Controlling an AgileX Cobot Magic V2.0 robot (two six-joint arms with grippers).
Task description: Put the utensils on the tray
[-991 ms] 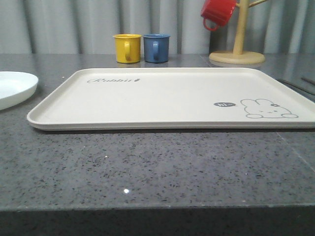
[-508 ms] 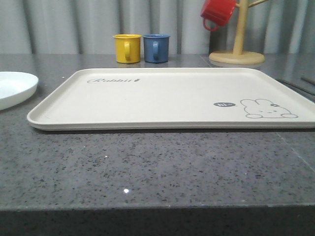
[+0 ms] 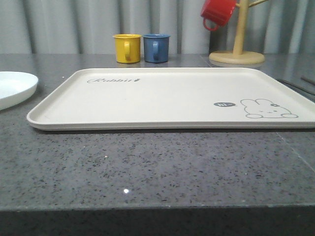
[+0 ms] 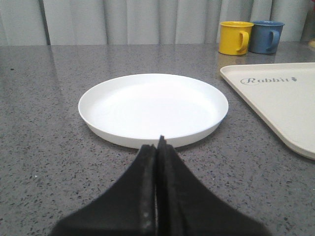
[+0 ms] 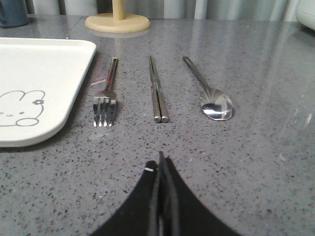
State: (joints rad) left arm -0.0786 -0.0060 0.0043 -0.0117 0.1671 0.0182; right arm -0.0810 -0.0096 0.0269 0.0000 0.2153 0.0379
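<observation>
The tray [image 3: 172,98] lies bare on the grey counter [image 3: 147,167], its rabbit drawing and "Rabbit" lettering uncovered, so by my reading nothing has been placed yet and the whole job is still ahead.

The plate [image 4: 153,108] sits on the counter just beside the tray's left edge, apart from it, with a strip of stone between the two rims. Off the tray's right edge lie the fork [image 5: 106,96], the chopsticks [image 5: 157,91] and the spoon [image 5: 209,91], side by side in a neat row (fork nearest the tray, spoon farthest), all flat on the counter and none touching the tray or each other.

The left gripper [image 4: 157,147] has its fingers pressed together with nothing between them; it is just short of the plate's near rim and aimed at it, though I cannot tell whether the tips touch. The right gripper [image 5: 161,167] is likewise closed and empty, hovering over bare counter near the utensils, roughly in line with the chopsticks' ends but well apart from them.

Behind the tray stand a yellow mug [image 3: 127,47] and a blue mug [image 3: 156,47], and a red mug [image 3: 217,13] hangs on a wooden stand [image 3: 237,44].
</observation>
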